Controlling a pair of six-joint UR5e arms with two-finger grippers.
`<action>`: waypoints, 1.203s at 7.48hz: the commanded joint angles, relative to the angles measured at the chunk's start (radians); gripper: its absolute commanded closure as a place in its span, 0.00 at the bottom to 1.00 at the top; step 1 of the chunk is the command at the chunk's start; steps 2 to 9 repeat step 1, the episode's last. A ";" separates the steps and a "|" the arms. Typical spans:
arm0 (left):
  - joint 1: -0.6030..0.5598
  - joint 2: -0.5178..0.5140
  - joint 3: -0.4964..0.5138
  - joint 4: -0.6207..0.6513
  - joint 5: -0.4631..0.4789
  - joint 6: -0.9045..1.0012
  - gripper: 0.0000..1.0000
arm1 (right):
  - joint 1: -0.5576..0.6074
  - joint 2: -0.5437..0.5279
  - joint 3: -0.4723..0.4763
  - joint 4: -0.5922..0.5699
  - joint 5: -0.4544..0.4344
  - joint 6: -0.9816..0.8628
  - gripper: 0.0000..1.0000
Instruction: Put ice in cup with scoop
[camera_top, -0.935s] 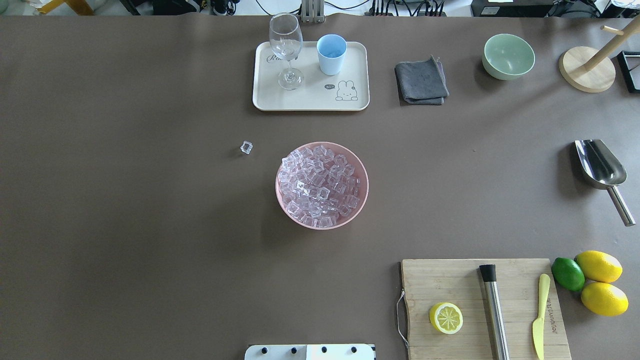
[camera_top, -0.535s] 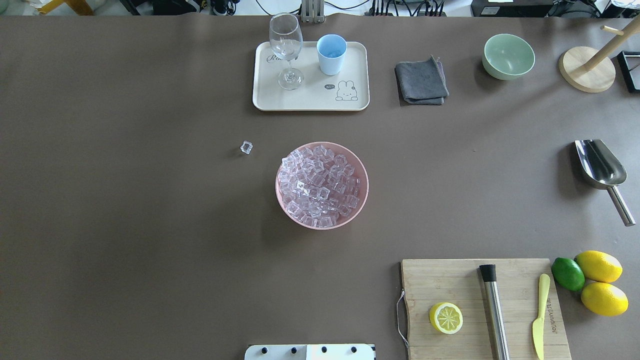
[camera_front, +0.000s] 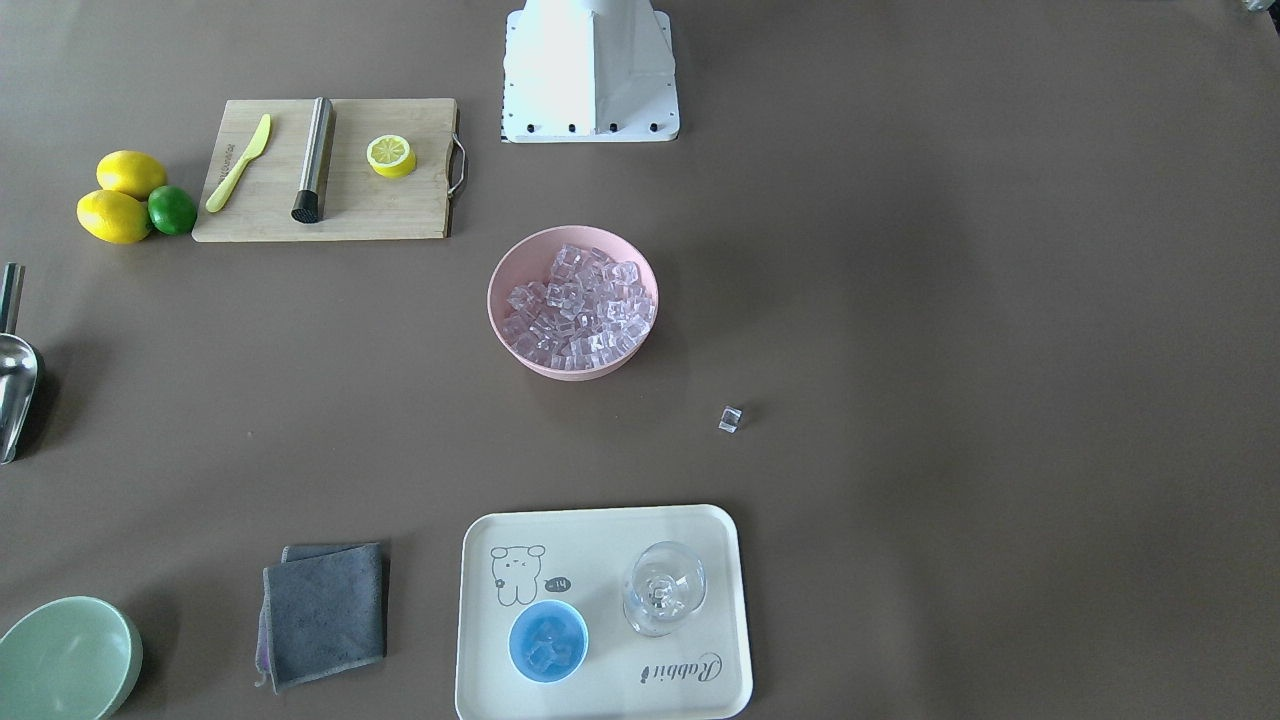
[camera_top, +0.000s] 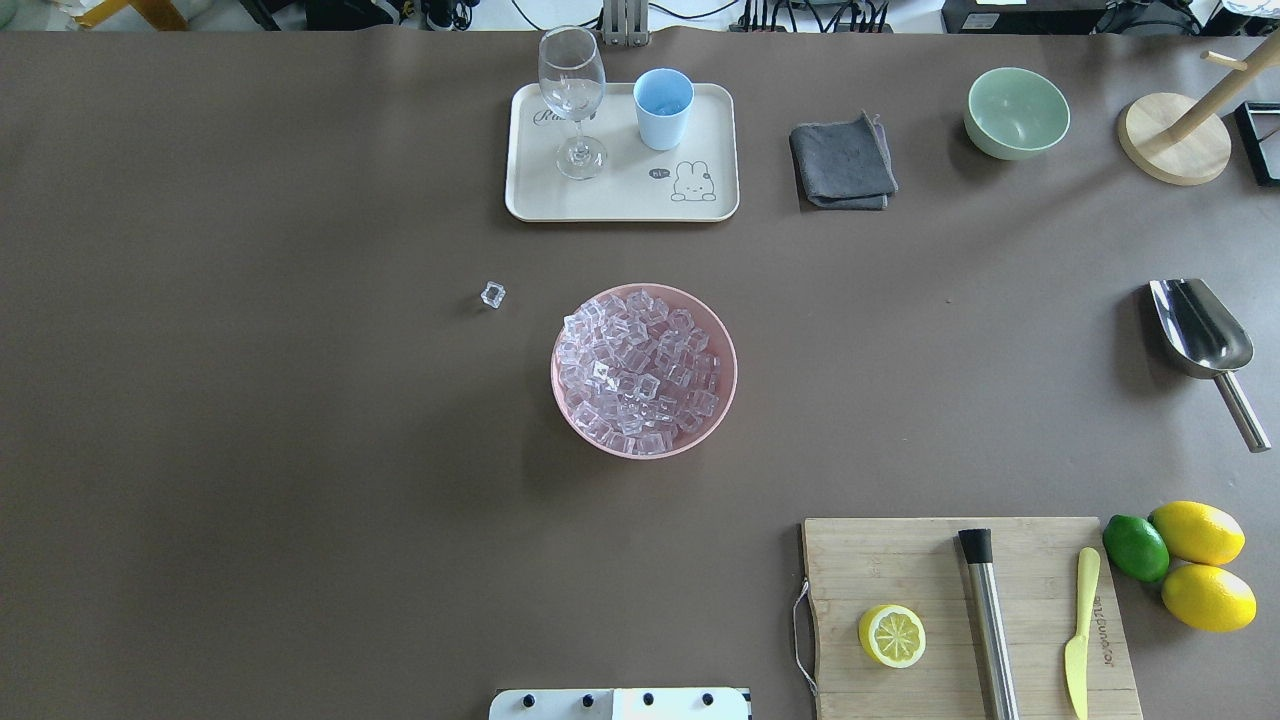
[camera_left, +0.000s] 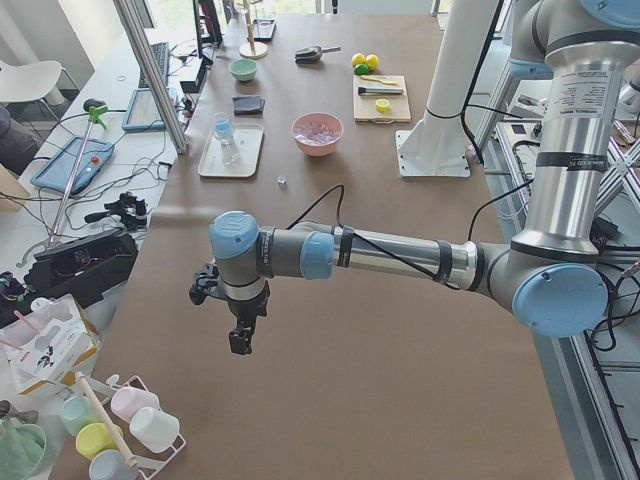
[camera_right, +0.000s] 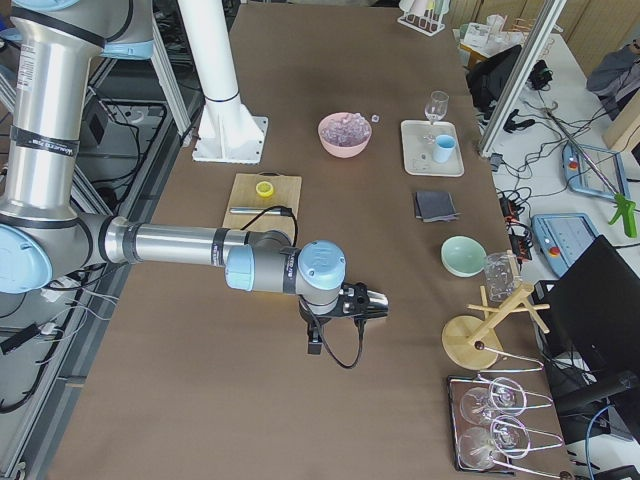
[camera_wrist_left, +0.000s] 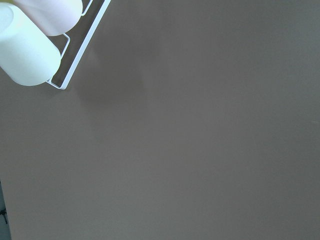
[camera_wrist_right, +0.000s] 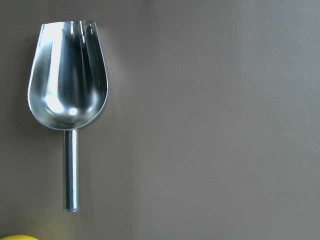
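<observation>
The ice (camera_top: 640, 368) fills a pink bowl (camera_top: 722, 400) at mid-table, also in the front view (camera_front: 575, 303). One stray cube (camera_top: 492, 294) lies left of the bowl. The light-blue cup (camera_top: 662, 108) stands on a cream tray (camera_top: 620, 200) and holds a few cubes (camera_front: 547, 641). The steel scoop (camera_top: 1203, 335) lies on the table at the far right, and the right wrist view looks straight down on it (camera_wrist_right: 67, 95). My left gripper (camera_left: 240, 343) hangs over bare table far from these. My right gripper (camera_right: 380, 300) hovers above the scoop's area. I cannot tell whether either is open.
A wine glass (camera_top: 572, 95) shares the tray. A grey cloth (camera_top: 842, 162), green bowl (camera_top: 1016, 112) and wooden stand (camera_top: 1175, 140) sit at the back right. A cutting board (camera_top: 900, 560) holds a lemon half, steel cylinder (camera_top: 988, 620) and yellow knife. Pastel cups (camera_wrist_left: 30, 45) lie near the left gripper.
</observation>
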 joint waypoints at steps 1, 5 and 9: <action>0.000 0.000 -0.001 0.000 0.000 0.001 0.01 | 0.002 0.001 0.000 -0.001 0.001 0.000 0.01; 0.000 0.000 -0.001 0.000 0.000 0.001 0.01 | 0.002 0.001 0.000 -0.001 0.001 0.000 0.01; 0.000 0.000 -0.001 0.000 0.000 0.001 0.01 | 0.002 0.001 0.000 -0.001 0.001 0.000 0.01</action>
